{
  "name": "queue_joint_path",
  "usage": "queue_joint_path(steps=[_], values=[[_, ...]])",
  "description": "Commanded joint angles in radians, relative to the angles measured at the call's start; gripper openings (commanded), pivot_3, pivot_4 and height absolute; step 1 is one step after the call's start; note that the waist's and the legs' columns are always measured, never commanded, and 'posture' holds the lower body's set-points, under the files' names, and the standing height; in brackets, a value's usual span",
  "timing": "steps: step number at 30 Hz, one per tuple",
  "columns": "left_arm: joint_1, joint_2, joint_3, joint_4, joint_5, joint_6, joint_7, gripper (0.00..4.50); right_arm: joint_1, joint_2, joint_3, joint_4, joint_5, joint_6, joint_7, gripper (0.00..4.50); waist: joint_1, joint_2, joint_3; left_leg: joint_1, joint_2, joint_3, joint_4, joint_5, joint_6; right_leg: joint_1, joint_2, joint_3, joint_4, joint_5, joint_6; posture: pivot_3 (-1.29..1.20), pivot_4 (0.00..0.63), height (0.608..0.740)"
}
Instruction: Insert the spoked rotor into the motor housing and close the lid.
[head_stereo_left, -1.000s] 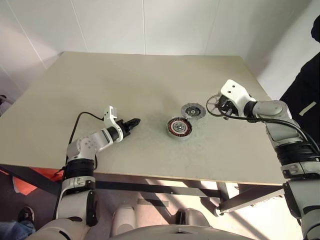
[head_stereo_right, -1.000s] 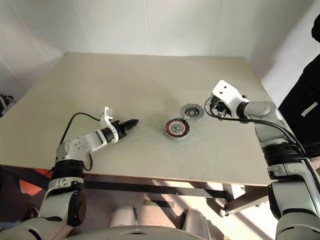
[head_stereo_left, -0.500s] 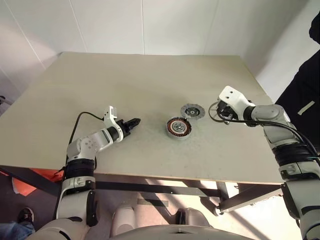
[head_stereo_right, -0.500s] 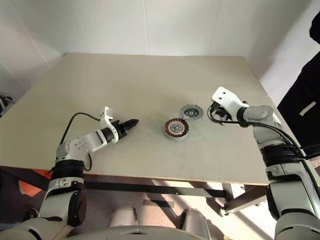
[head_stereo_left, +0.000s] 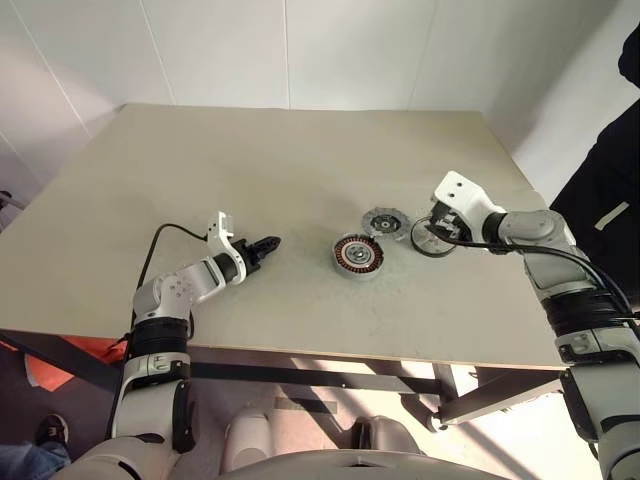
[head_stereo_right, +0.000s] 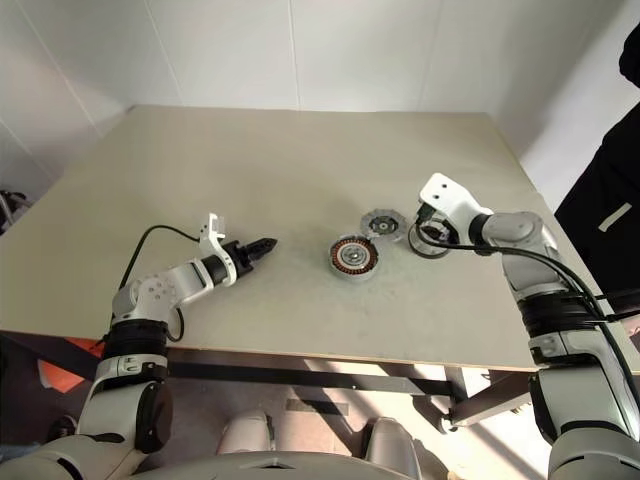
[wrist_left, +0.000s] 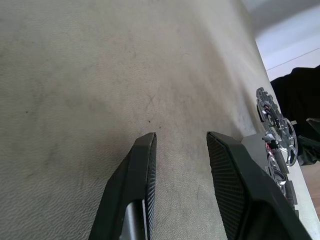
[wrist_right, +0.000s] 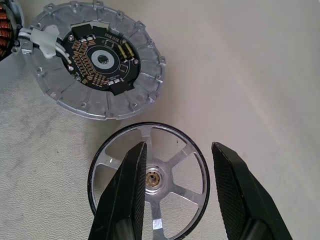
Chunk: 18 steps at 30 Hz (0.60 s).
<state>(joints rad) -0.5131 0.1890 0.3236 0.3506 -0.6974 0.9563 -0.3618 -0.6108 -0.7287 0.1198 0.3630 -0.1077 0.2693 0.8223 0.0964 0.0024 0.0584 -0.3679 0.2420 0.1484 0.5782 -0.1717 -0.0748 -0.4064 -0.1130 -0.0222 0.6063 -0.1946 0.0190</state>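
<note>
On the right half of the table (head_stereo_left: 250, 160) three round parts lie close together. Nearest the middle sits the housing (head_stereo_left: 358, 255), its copper windings facing up. Just behind it and to its right lies the lid (head_stereo_left: 386, 222), a silver disc with a dark centre, touching or nearly touching the housing. To the right of the lid the rotor (wrist_right: 148, 181) lies flat on the table, just beside the lid's rim with a thin strip of table between them. Nothing stands between the rotor and the housing but the lid's edge.

Beige and faintly scuffed, the table reaches back to white panelled walls. At the far right edge a person's dark sleeve (head_stereo_left: 612, 200) shows. Something orange-red (head_stereo_left: 55, 362) lies on the floor under the table's near left corner.

From the right side the right arm reaches in, wrist bent down and inward. The right hand (wrist_right: 175, 190) hangs over the rotor with its fingers parted, one over the spokes near the hub and one just outside the rim; it grips nothing.

Low over bare table to the left, the left hand (head_stereo_left: 266, 245) points toward the housing, well apart from it. Its fingers (wrist_left: 140, 185) stand partly apart, empty.
</note>
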Motion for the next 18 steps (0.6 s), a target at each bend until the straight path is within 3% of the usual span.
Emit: queue_joint_path(steps=[1,9,12,16,18], values=[[-0.017,0.007,0.0,-0.006,0.003,-0.011,-0.011,1.73,-0.05,0.027,-0.087,-0.122,0.115,0.029,0.022,2.29,-0.001,0.0,0.0,0.0,0.0,0.0,0.0,0.0,0.0,0.0,0.0,0.0,0.0,0.0,0.0,0.0,0.0,0.74],[-0.018,0.006,-0.006,-0.002,0.006,-0.012,-0.016,1.73,0.037,0.119,-0.003,-0.243,0.168,0.074,0.092,2.29,0.0,0.0,0.0,0.001,0.0,0.0,0.0,0.0,0.0,0.001,0.0,0.0,0.0,0.0,0.0,0.0,0.0,0.74],[-0.016,0.006,-0.007,-0.005,0.008,-0.013,-0.014,1.73,0.045,0.155,0.037,-0.233,0.148,0.082,0.085,1.63,0.0,0.0,0.0,0.001,0.0,0.0,0.0,0.0,0.0,0.0,0.0,0.0,0.0,0.0,0.0,0.0,0.0,0.74],[-0.011,0.011,-0.003,-0.011,0.007,-0.012,-0.014,1.73,0.051,0.164,0.068,-0.213,0.13,0.077,0.081,0.27,0.0,0.0,0.0,0.001,0.0,0.0,0.0,0.0,0.0,0.001,0.0,0.0,0.0,0.0,0.0,0.0,0.0,0.74],[-0.006,0.012,-0.002,-0.016,0.007,-0.011,-0.014,1.73,0.05,0.165,0.081,-0.204,0.116,0.071,0.081,0.03,0.0,0.0,0.0,0.001,0.0,0.0,0.0,0.0,0.0,0.001,0.0,0.0,0.0,0.0,0.0,0.0,0.0,0.74]])
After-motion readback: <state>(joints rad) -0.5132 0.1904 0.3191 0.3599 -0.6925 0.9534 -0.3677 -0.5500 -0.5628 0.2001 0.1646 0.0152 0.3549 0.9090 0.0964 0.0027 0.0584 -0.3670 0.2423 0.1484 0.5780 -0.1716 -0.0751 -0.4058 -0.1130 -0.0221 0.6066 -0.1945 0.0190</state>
